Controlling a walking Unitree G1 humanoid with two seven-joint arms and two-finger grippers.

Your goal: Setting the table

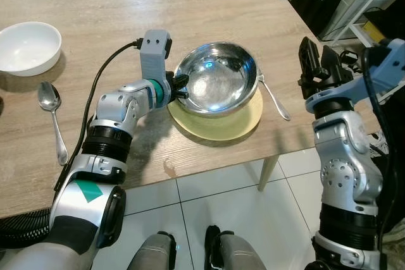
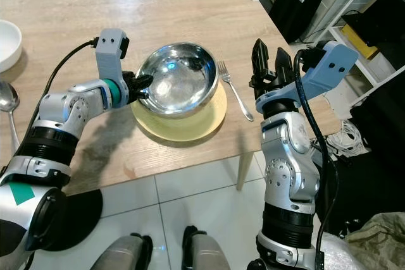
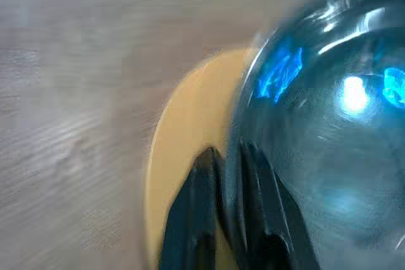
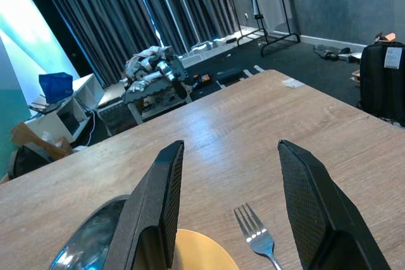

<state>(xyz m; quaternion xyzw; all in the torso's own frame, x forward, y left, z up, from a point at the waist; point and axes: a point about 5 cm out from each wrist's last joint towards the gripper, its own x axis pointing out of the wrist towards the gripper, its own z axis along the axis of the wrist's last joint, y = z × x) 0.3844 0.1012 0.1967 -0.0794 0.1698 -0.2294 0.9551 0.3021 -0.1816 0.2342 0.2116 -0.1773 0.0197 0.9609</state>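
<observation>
The table (image 1: 126,23) is big and made of pale wood, and it is getting set for a meal. Near its front edge lies a flat yellow plate (image 1: 243,126), and a shiny metal bowl (image 1: 218,77) sits on top of it, so the bowl has a plate under it like at dinner. The left gripper (image 1: 180,86) is pinching the bowl's rim, one finger (image 3: 193,219) outside and one inside, probably to slide the bowl into the middle of the plate or to let it go there. The bowl sits a bit toward the far side of the plate, so it may need a small nudge. The right gripper (image 2: 271,62) is held up beside the table corner with its fingers spread apart and nothing in them, waiting its turn. A white bowl (image 1: 26,47) stands far off on the left with a spoon (image 1: 52,118) just in front of it, likely another seat. A fork (image 1: 273,96) lies just right of the plate, where a fork goes.
</observation>
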